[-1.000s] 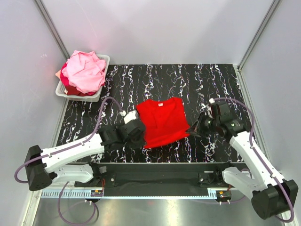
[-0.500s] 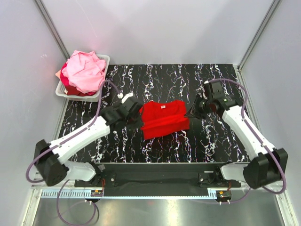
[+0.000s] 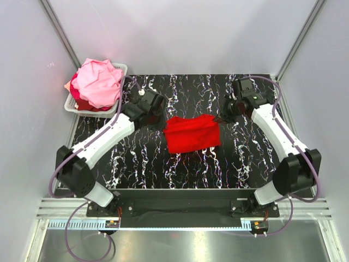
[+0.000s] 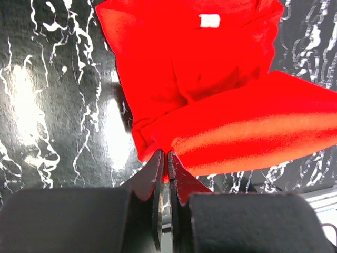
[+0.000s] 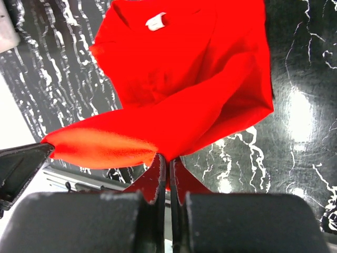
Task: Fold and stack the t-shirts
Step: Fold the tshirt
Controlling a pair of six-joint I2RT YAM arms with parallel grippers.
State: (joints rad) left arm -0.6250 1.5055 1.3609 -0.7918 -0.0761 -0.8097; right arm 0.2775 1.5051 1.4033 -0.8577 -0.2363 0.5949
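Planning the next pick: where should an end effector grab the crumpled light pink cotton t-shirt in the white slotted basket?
Probably a raised fold atop the light pink cotton t-shirt, from above: it heaps over the rim of the white slotted basket, whose walls block its sides.

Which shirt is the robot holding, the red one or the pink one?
The bright red t-shirt, half folded on the black table: the left gripper and right gripper each pinch its edge. The pink t-shirt lies bunched in the white basket.
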